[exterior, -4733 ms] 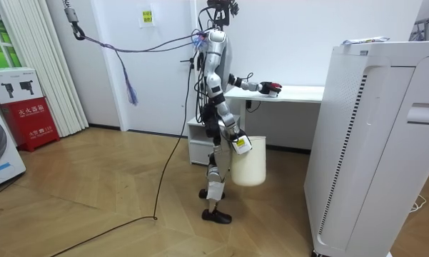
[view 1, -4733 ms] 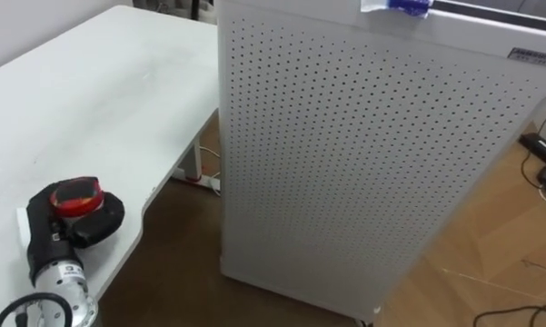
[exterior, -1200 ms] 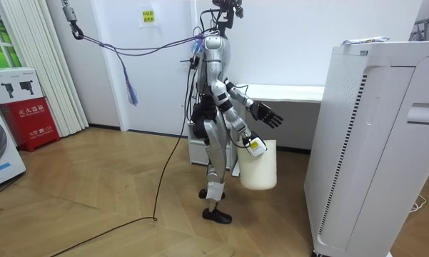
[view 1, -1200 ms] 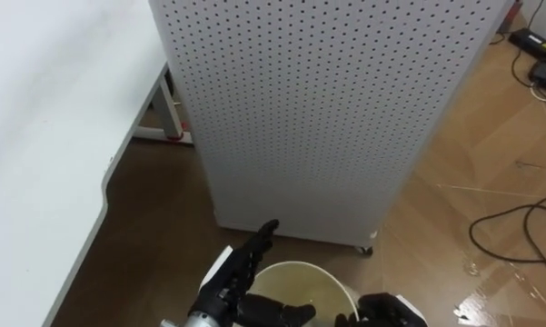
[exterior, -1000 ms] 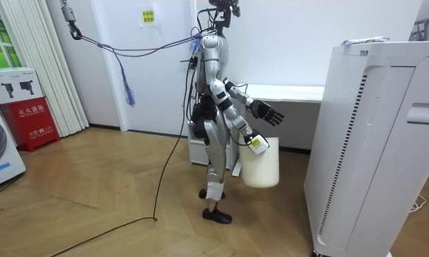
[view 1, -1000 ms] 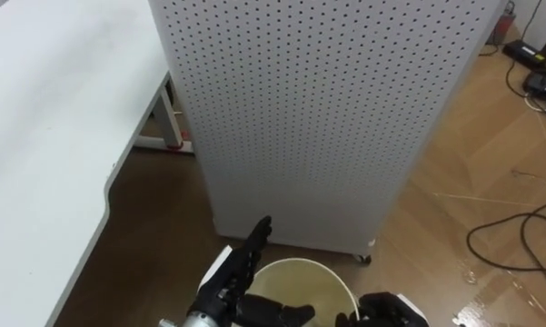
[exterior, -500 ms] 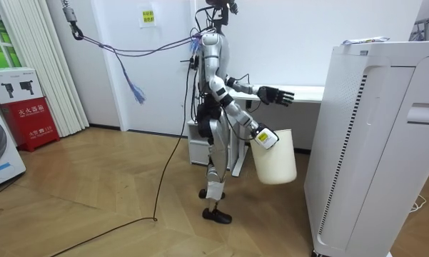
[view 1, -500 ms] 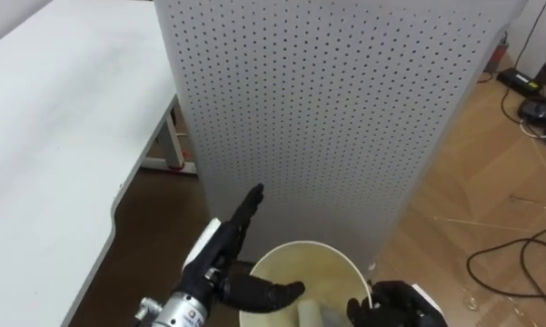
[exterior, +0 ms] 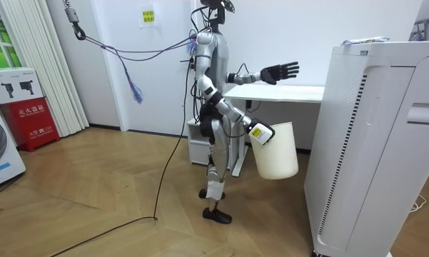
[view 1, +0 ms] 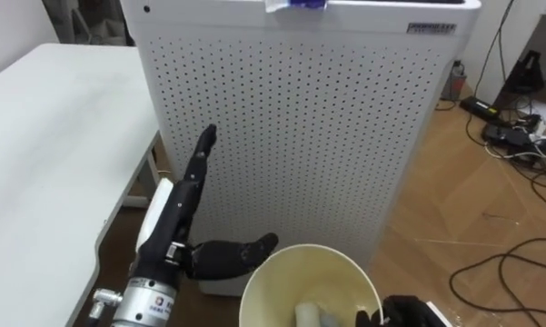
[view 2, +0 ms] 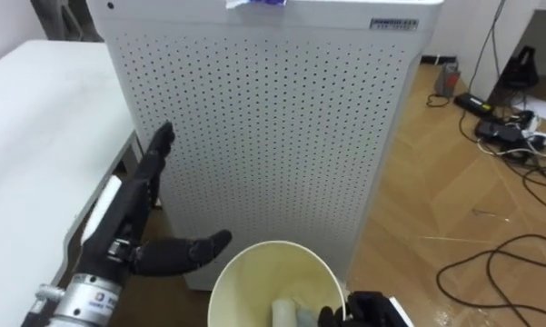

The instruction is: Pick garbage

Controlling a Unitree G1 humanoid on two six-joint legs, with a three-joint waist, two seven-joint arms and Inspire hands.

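A blue and white wrapper lies on top of the tall white perforated appliance, also seen as a crumpled wrapper in the room view. My left hand is raised in front of the appliance, open, fingers straight and pointing up toward it, holding nothing. My right hand is curled on the rim of a cream bucket, which hangs low in front of me; pale pieces lie inside it. In the room view the left hand reaches out over the table and the bucket hangs beside my hip.
A white table stands on my left, close to the appliance, with a narrow gap between them. Cables and a power strip lie on the wooden floor to the right. I stand beside the table, facing the appliance.
My left hand has risen from beside the bucket's rim to chest height, fingers still straight. The bucket has swung toward the appliance. The eye view has tilted up to the appliance's top.
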